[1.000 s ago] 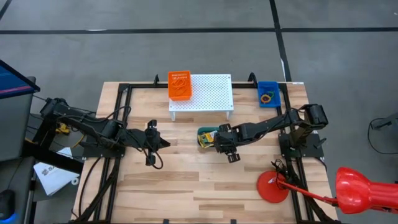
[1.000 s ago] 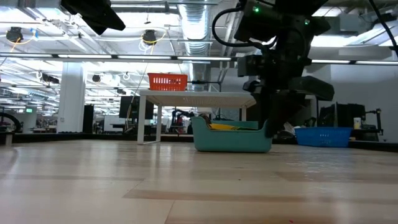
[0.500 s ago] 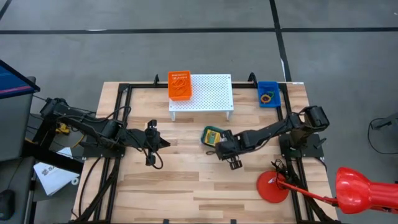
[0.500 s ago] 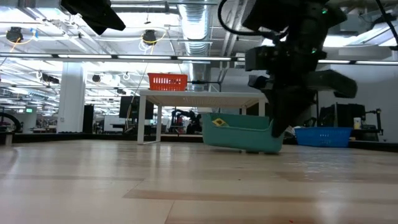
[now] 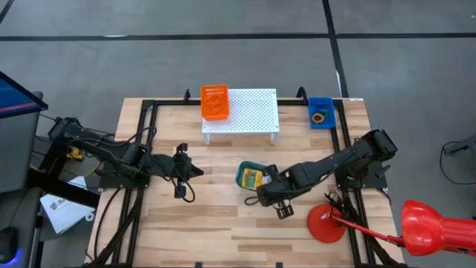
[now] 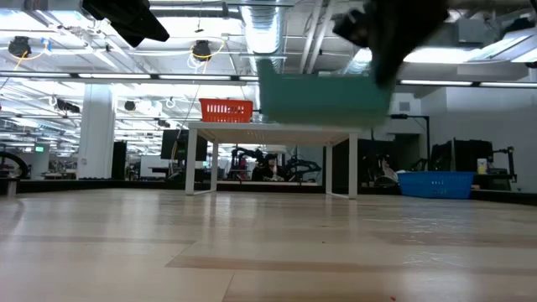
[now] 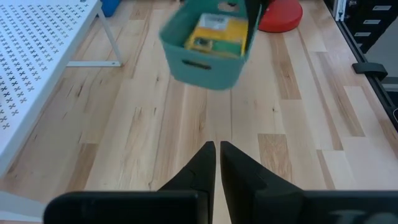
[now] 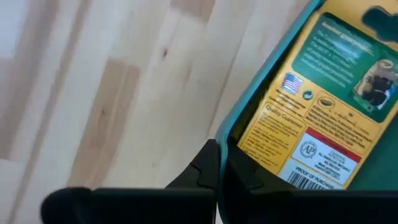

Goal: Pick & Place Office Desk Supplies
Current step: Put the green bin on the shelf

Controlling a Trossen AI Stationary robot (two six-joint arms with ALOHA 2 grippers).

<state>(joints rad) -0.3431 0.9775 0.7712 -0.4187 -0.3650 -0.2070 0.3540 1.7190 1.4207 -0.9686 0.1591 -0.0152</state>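
A teal bin (image 5: 250, 177) hangs above the middle of the table, with a yellow-and-green crayon box (image 8: 311, 124) lying flat inside it. The low view shows the bin (image 6: 323, 99) well off the wood. My right gripper (image 5: 263, 186) is shut on the bin's rim. My left gripper (image 5: 199, 171) is shut and hovers over the table's left half, its fingers (image 7: 217, 152) pointing toward the bin (image 7: 208, 53) and touching nothing. My right gripper pinches the bin's thin wall at its rim (image 8: 249, 112), on the side toward the table's right and near edges. One finger stands inside the bin and one outside. The fingers come steeply from above. The bin hangs lifted clear of the table, roughly level, with the crayon box in it.
A white perforated stand (image 5: 240, 112) stands at the far middle, with an orange basket (image 5: 214, 101) on its left end. A blue bin (image 5: 321, 113) with rubber bands sits at the far right. A red disc (image 5: 326, 223) lies near the right front corner.
My right gripper has gone up and toward the table's near edge, taking the teal bin with it. The bin stood on the table beside the stand. It tipped as it left the wood and now hangs clear, high above the table.
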